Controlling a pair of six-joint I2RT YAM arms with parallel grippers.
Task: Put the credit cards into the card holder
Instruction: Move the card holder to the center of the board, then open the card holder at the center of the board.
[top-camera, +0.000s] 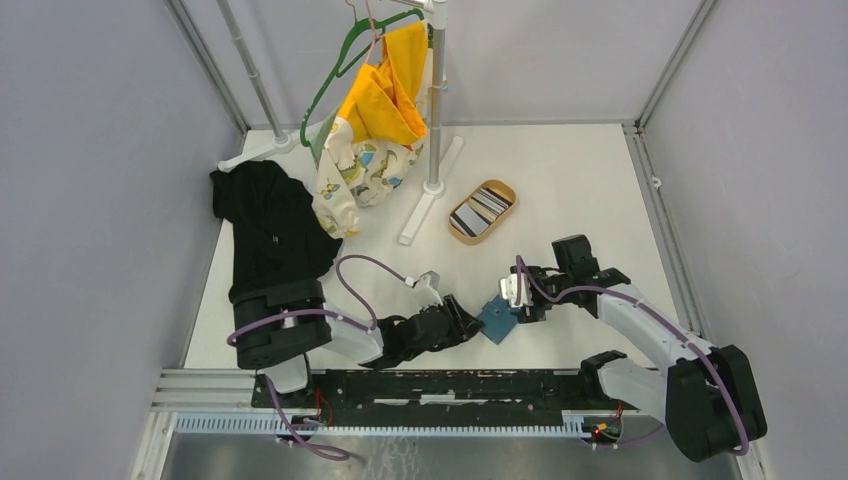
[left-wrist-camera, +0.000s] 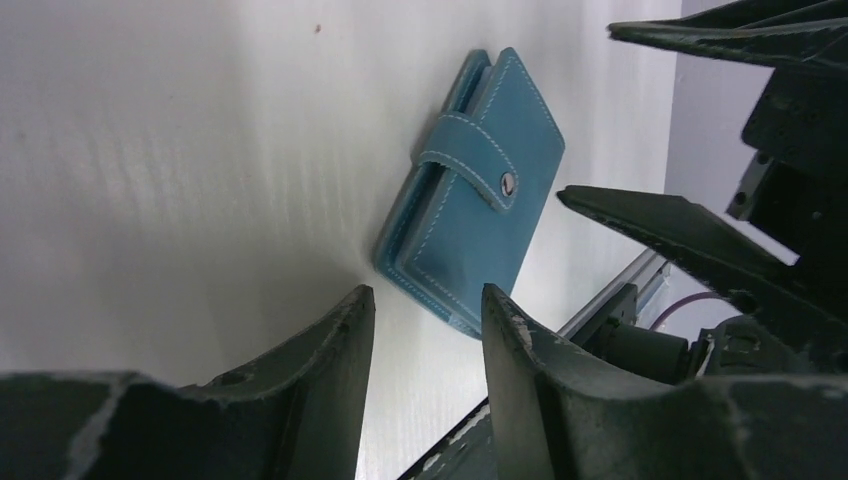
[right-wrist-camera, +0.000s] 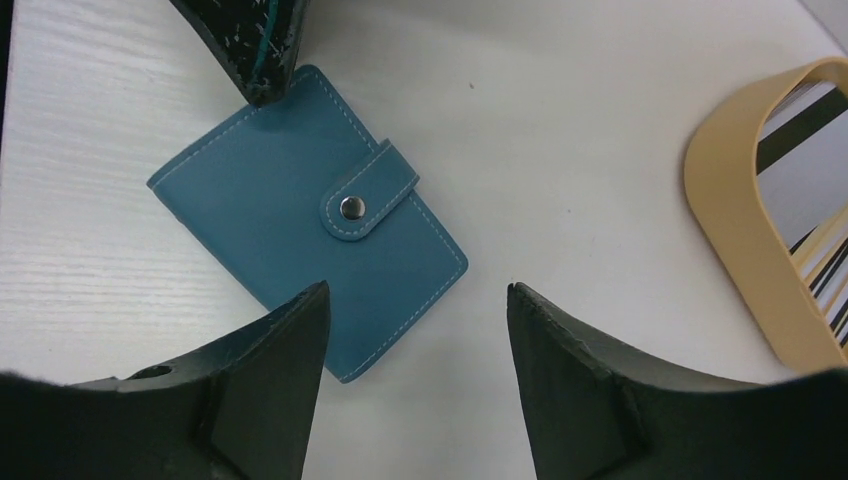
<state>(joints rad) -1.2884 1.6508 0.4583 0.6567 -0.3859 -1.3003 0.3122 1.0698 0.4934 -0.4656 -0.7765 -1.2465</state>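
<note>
The card holder (right-wrist-camera: 300, 230) lies snapped shut between the left pincer (left-wrist-camera: 428, 300) and right pincer (right-wrist-camera: 417, 295), both open and empty.

Robotics lab test cell. White tabletop (top-camera: 580, 180) enclosed by plain grey panels (top-camera: 90, 150) on aluminium corner posts (top-camera: 675, 60); two robot arms (top-camera: 640, 320) bolted to a base rail (top-camera: 450, 385); garment stand (top-camera: 435, 110) as prop.
</note>
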